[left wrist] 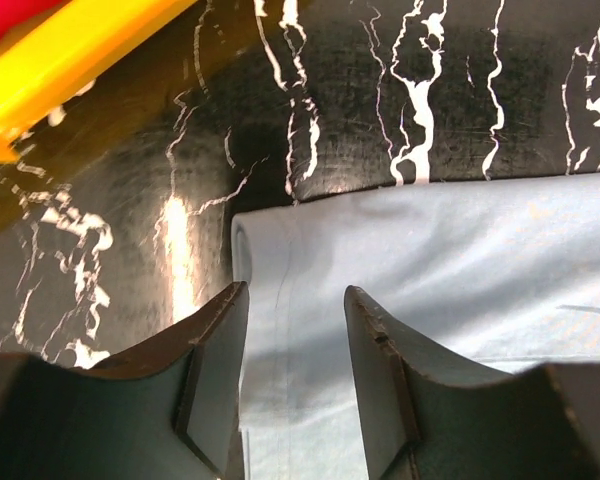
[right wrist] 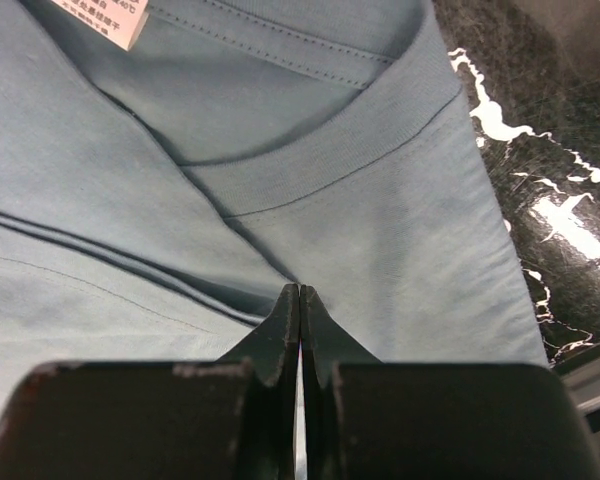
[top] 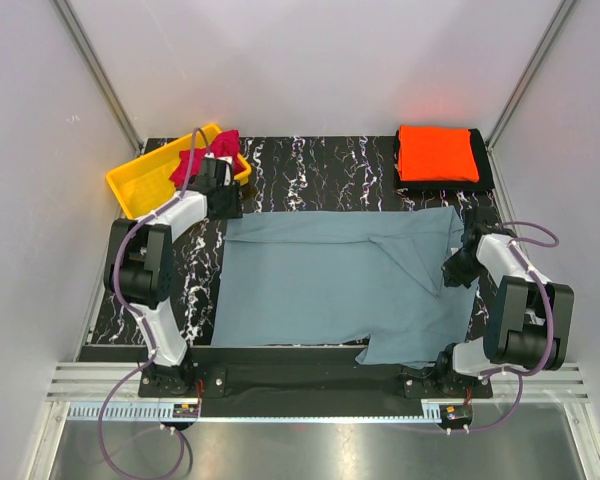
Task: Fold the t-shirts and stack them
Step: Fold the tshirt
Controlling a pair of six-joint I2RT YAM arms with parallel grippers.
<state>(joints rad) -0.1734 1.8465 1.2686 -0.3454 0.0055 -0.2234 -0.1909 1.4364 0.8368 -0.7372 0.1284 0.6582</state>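
The grey-blue t-shirt lies spread on the black marbled table, its collar to the right and one part folded over. My left gripper is open, low over the shirt's far left corner, one finger on each side of the hem edge. My right gripper is shut at the collar side; in the right wrist view its tips pinch the cloth, and creases run to them. The orange t-shirt lies folded at the far right. The crimson t-shirt is bunched in the bin.
A yellow plastic bin stands at the far left, its rim close to my left gripper. A black folded cloth lies under the orange shirt. Bare marbled table shows behind the shirt. A white label sits inside the collar.
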